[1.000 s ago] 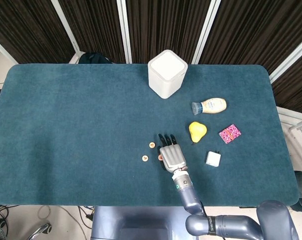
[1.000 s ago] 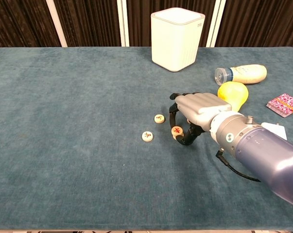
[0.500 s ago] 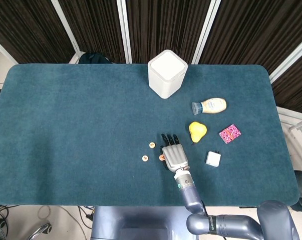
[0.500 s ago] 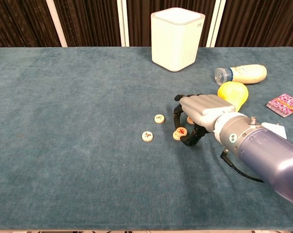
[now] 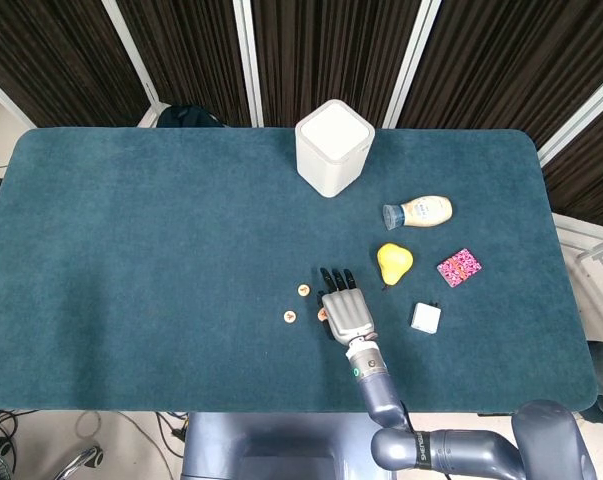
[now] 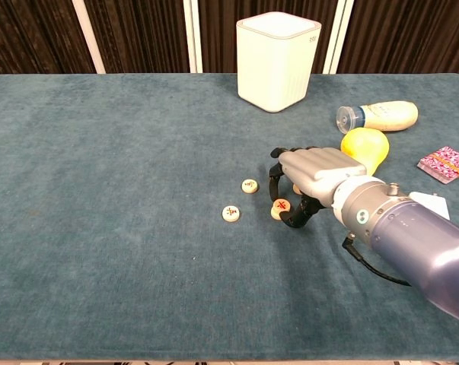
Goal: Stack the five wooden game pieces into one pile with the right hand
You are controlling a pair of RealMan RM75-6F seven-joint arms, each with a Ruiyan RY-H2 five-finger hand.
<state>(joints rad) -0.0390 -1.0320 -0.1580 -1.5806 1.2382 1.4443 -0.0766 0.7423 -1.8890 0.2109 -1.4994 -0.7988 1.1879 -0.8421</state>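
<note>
The right hand (image 6: 309,179) sat a little right of centre in the chest view, palm down over the blue desk (image 6: 100,228), its dark fingers (image 6: 278,171) curled downward toward the cloth. A wooden game piece with a red mark (image 6: 280,206) stood tilted at the lower left edge of the hand, against the fingertips; whether it was pinched or only touched could not be told. Another pale piece (image 6: 297,188) showed under the palm, partly hidden, so it was unclear whether it lay on the desk or was held. Two more pieces lay flat and free to the left: one (image 6: 250,185) just beside the fingers and one (image 6: 231,213) lower and further left, the two near each other but apart. Five pieces could be made out; the red-marked one was on top of another as far as could be seen.

In the head view the same hand (image 5: 346,310) appeared low in the middle of the frame, with the two free pieces (image 5: 304,290) (image 5: 290,317) to its left. The left hand showed in neither view.

Toward the top centre stood a white square bin (image 6: 278,61). On the right side lay a bottle on its side (image 6: 377,115), a yellow pear (image 6: 364,146) just behind the hand, a pink patterned card box (image 6: 445,164) at the right edge, and a small white block (image 5: 427,318)
</note>
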